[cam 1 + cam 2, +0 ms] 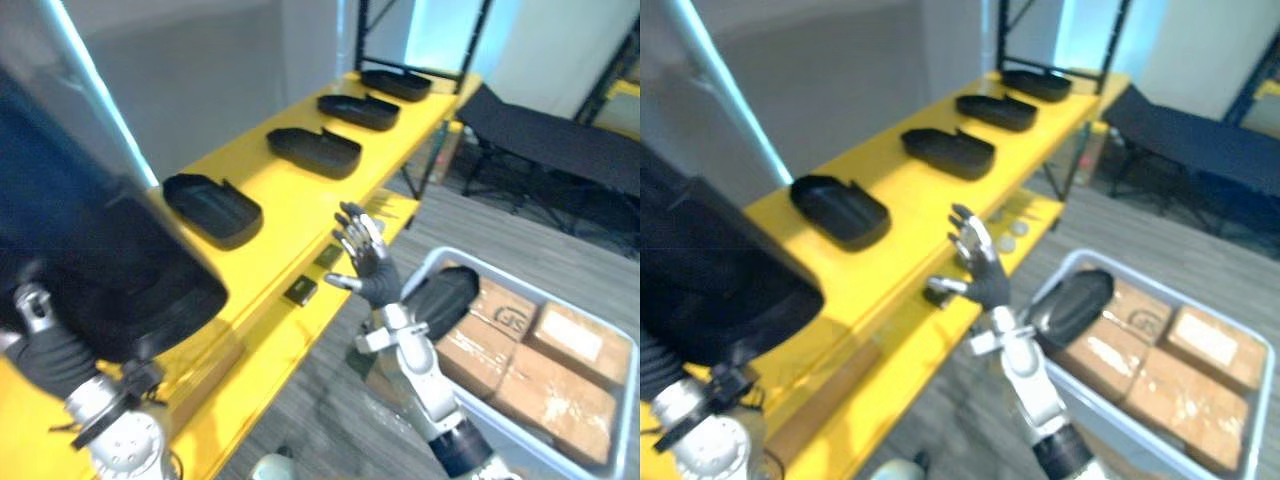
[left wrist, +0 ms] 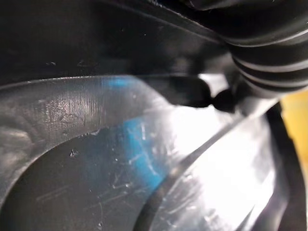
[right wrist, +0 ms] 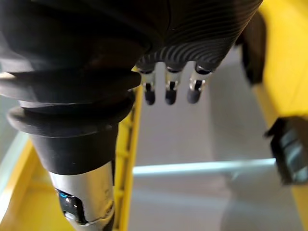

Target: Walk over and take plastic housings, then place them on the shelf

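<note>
Housings: four already down on yellow shelf (image 1: 290, 195), spaced in a row: first housing (image 1: 212, 208) nearest, second housing (image 1: 314, 151), third housing (image 1: 359, 110), fourth housing (image 1: 397, 83) farthest. Fifth housing (image 1: 100, 250) up at L hand (image 1: 45, 350), close to cam by shelf's near end, not yet set down; grip on it can't be told, hidden behind the shell. R hand (image 1: 365, 255) loose and splayed, empty, hovering just off shelf's front edge. Bin housing (image 1: 440, 298) lying in grey bin (image 1: 431, 262) atop cardboard boxes (image 1: 560, 385), off to the R. Judged approx. two-thirds through: four placed, one to place, at least one left to fetch. Placed ones all hollow side up, long axes across the shelf, back to front, parallel to each other. Fifth looks to run roughly same way, but too near cam to be sure which face is up. Bin one slants, one end toward shelf.
</note>
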`<state>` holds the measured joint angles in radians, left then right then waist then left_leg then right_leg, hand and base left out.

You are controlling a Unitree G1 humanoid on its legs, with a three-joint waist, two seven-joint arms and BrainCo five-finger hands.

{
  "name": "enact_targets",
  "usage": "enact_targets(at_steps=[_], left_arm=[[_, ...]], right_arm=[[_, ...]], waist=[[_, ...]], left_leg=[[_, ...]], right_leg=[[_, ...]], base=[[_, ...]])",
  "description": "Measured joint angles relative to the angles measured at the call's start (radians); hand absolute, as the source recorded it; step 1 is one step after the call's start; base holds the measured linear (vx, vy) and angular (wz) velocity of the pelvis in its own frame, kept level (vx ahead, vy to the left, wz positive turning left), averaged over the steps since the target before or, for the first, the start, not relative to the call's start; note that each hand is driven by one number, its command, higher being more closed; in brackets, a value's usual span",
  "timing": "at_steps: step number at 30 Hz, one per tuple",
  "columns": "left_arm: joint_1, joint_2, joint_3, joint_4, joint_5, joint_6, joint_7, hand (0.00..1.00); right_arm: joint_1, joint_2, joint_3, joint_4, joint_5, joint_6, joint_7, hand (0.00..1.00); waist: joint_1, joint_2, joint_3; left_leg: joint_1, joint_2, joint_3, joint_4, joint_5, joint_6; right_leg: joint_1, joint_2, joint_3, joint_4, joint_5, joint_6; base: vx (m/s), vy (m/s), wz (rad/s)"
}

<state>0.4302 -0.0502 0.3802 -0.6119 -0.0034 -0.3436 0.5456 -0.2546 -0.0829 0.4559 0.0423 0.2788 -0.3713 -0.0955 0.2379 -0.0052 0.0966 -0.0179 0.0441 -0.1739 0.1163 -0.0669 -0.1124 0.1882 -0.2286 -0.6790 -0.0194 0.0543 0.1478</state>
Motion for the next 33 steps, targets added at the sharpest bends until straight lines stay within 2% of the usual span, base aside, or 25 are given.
enact_targets(at_steps=[4, 5, 6, 7, 8, 11, 13, 14, 15, 16, 17, 18, 19, 20, 21, 22, 24, 29, 33], left_arm=[[0.000, -0.002, 0.043, -0.004, 0.000, -0.012, -0.015, 1.00], [-0.008, -0.001, 0.041, -0.011, -0.001, -0.022, -0.042, 1.00], [-0.013, -0.002, 0.039, -0.018, -0.002, -0.028, -0.060, 1.00], [-0.027, -0.001, 0.031, -0.030, -0.010, -0.035, -0.091, 1.00], [-0.031, -0.001, 0.023, -0.036, -0.018, -0.038, -0.102, 1.00], [-0.051, 0.004, 0.008, -0.060, -0.006, -0.042, -0.074, 1.00], [-0.075, 0.010, -0.007, -0.059, 0.045, -0.038, -0.055, 1.00], [-0.094, 0.032, -0.014, -0.057, 0.068, -0.029, -0.049, 1.00], [-0.114, 0.076, -0.017, -0.048, 0.090, -0.020, -0.042, 1.00], [-0.131, 0.105, -0.024, -0.037, 0.095, -0.019, -0.039, 1.00], [-0.167, 0.154, -0.039, -0.010, 0.099, -0.019, -0.038, 1.00], [-0.197, 0.170, -0.054, 0.021, 0.102, -0.019, -0.039, 1.00], [-0.206, 0.170, -0.060, 0.035, 0.102, -0.019, -0.039, 1.00], [-0.217, 0.168, -0.072, 0.051, 0.101, -0.018, -0.039, 1.00], [-0.222, 0.168, -0.083, 0.064, 0.101, -0.016, -0.039, 1.00], [-0.219, 0.168, -0.084, 0.064, 0.101, -0.016, -0.040, 1.00], [-0.204, 0.168, -0.081, 0.064, 0.101, -0.017, -0.031, 1.00], [-0.190, 0.160, -0.115, 0.066, 0.094, -0.018, -0.016, 1.00], [-0.154, 0.136, -0.133, 0.069, 0.096, -0.020, -0.020, 1.00]], right_arm=[[0.000, 0.013, 0.010, 0.021, -0.032, 0.057, -0.043, 0.00], [0.012, 0.012, 0.006, 0.018, -0.059, 0.071, -0.062, 0.00], [0.020, 0.010, 0.004, 0.016, -0.066, 0.074, -0.073, 0.00], [0.036, 0.006, -0.007, 0.014, -0.089, 0.085, -0.094, 0.00], [0.049, 0.003, -0.010, 0.017, -0.103, 0.102, -0.105, 0.00], [0.064, 0.003, -0.012, 0.016, -0.118, 0.114, -0.104, 0.00], [0.083, 0.003, -0.024, 0.014, -0.116, 0.110, -0.099, 0.00], [0.108, 0.003, -0.043, 0.003, -0.112, 0.104, -0.092, 0.00], [0.137, 0.000, -0.065, -0.012, -0.099, 0.089, -0.077, 0.00], [0.156, -0.001, -0.080, -0.027, -0.095, 0.081, -0.074, 0.00], [0.180, -0.002, -0.104, -0.048, -0.095, 0.058, -0.070, 0.00], [0.197, -0.008, -0.131, -0.063, -0.095, 0.042, -0.055, 0.00], [0.206, -0.012, -0.142, -0.071, -0.095, 0.031, -0.050, 0.00], [0.220, -0.020, -0.168, -0.082, -0.096, 0.015, -0.035, 0.00], [0.224, -0.028, -0.190, -0.080, -0.096, 0.008, -0.029, 0.00], [0.223, -0.038, -0.201, -0.079, -0.096, 0.003, -0.021, 0.00], [0.204, -0.058, -0.210, -0.069, -0.096, -0.007, -0.002, 0.00], [0.175, -0.065, -0.219, -0.069, -0.097, -0.032, 0.022, 0.00], [0.189, -0.072, -0.235, -0.071, -0.097, -0.061, 0.053, 0.00]], waist=[[0.012, 0.001, 0.000], [0.005, -0.001, -0.003], [-0.002, -0.002, -0.004], [-0.010, -0.004, -0.005], [0.000, -0.001, -0.003], [0.005, 0.000, 0.002], [-0.007, -0.005, 0.006], [-0.018, -0.012, 0.010], [-0.040, -0.020, 0.016], [-0.053, -0.028, 0.018], [-0.074, -0.052, 0.021], [-0.091, -0.055, 0.024], [-0.091, -0.055, 0.024], [-0.095, -0.059, 0.024], [-0.094, -0.048, 0.032], [-0.090, -0.041, 0.037], [-0.082, -0.031, 0.046], [-0.086, -0.009, 0.075], [-0.095, 0.015, 0.095]], left_leg=[[-0.023, -0.019, -0.026, 0.042, -0.022, 0.015], [-0.050, -0.018, 0.006, 0.063, -0.035, 0.042], [-0.065, -0.006, 0.050, 0.074, -0.033, 0.049], [-0.073, 0.007, 0.095, 0.088, -0.021, 0.036], [-0.073, -0.001, 0.099, 0.088, -0.016, 0.028], [-0.102, -0.021, 0.106, 0.108, -0.018, 0.033], [-0.108, -0.022, 0.105, 0.111, -0.019, 0.036], [-0.106, -0.025, 0.097, 0.101, -0.018, 0.037], [-0.107, -0.033, 0.073, 0.087, -0.017, 0.043], [-0.109, -0.044, 0.058, 0.074, -0.011, 0.050], [-0.106, -0.066, 0.023, 0.048, 0.009, 0.048], [-0.111, -0.071, -0.012, 0.030, 0.033, 0.034], [-0.113, -0.070, -0.021, 0.023, 0.044, 0.031], [-0.127, -0.070, -0.045, 0.023, 0.054, 0.020], [-0.137, -0.067, -0.059, 0.022, 0.065, 0.014], [-0.142, -0.060, -0.059, 0.022, 0.068, 0.011], [-0.145, -0.044, -0.056, 0.022, 0.072, 0.005], [-0.118, 0.000, -0.011, 0.028, 0.077, -0.002], [-0.102, 0.013, 0.028, 0.037, 0.076, -0.002]], right_leg=[[0.051, -0.003, -0.067, -0.011, -0.011, 0.002], [0.061, -0.010, -0.108, -0.010, -0.020, 0.010], [0.066, -0.013, -0.126, -0.007, -0.021, 0.012], [0.076, -0.021, -0.152, 0.006, -0.025, 0.016], [0.070, -0.037, -0.149, 0.024, -0.025, 0.016], [0.039, -0.069, -0.137, 0.058, -0.027, 0.013], [0.017, -0.080, -0.102, 0.101, -0.046, -0.020], [0.008, -0.083, -0.058, 0.128, -0.070, -0.057], [0.001, -0.080, 0.013, 0.153, -0.116, -0.109], [-0.005, -0.079, 0.064, 0.162, -0.153, -0.130], [-0.014, -0.071, 0.151, 0.169, -0.222, -0.123], [-0.024, -0.044, 0.215, 0.174, -0.252, -0.125], [-0.030, -0.039, 0.227, 0.179, -0.255, -0.128], [-0.031, -0.030, 0.241, 0.182, -0.236, -0.101], [-0.029, -0.020, 0.239, 0.181, -0.219, -0.072], [-0.030, -0.012, 0.240, 0.178, -0.212, -0.060], [-0.026, 0.006, 0.243, 0.159, -0.207, -0.051], [-0.010, 0.039, 0.274, 0.150, -0.203, -0.045], [-0.008, 0.040, 0.296, 0.168, -0.227, -0.036]], base=[[0.00, 0.024, 0.38], [-0.01, 0.025, 0.78], [0.00, 0.048, 0.96], [0.02, 0.102, 0.64], [0.04, 0.160, 0.43], [0.03, 0.142, 0.02], [0.01, 0.103, 0.04], [-0.02, 0.070, 0.29], [-0.02, 0.056, 0.48], [-0.02, 0.007, 0.79], [0.01, -0.102, 0.95], [0.01, -0.108, 0.88], [0.04, -0.121, 0.72], [0.03, -0.066, 0.60], [0.03, -0.076, 0.58], [0.00, -0.068, 0.37], [-0.01, -0.060, 0.04], [-0.03, -0.050, -0.19], [-0.10, -0.019, -0.21]])
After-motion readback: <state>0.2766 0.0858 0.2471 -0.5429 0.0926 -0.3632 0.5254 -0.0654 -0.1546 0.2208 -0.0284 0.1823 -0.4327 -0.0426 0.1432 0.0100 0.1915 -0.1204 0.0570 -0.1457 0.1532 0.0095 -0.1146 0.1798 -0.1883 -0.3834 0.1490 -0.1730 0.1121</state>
